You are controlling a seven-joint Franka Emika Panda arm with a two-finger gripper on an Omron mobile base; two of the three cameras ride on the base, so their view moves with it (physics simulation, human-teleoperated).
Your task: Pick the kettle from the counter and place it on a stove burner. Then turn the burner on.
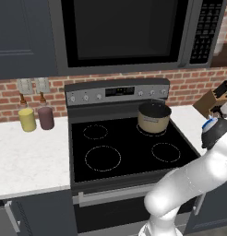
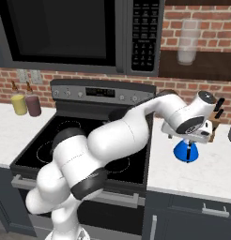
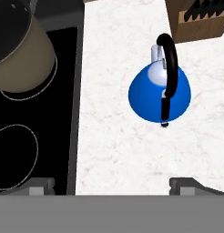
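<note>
1. Left base view: the tan pot (image 1: pixel 154 117) sits on a back burner of the cooktop (image 1: pixel 129 147); the large burner (image 1: pixel 103 158) is bare.
2. Right base view: the kettle (image 2: pixel 186 150) stands on the counter (image 2: pixel 202 171), under the arm's hand.
3. Hand view: the gripper (image 3: pixel 111 185) hangs above the kettle (image 3: pixel 159 93), fingers (image 3: pixel 41 185) spread wide, holding nothing; a knife block (image 3: pixel 200 20) stands beyond it.

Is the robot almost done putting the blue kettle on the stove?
Not yet. Nothing is finished: the kettle sits on the counter, right of the cooktop. The gripper hovers above it, fingers apart, holding nothing. Grabbing it, setting it on the big stove burner and switching the burner on are left. A tan pot occupies another ring.
</note>
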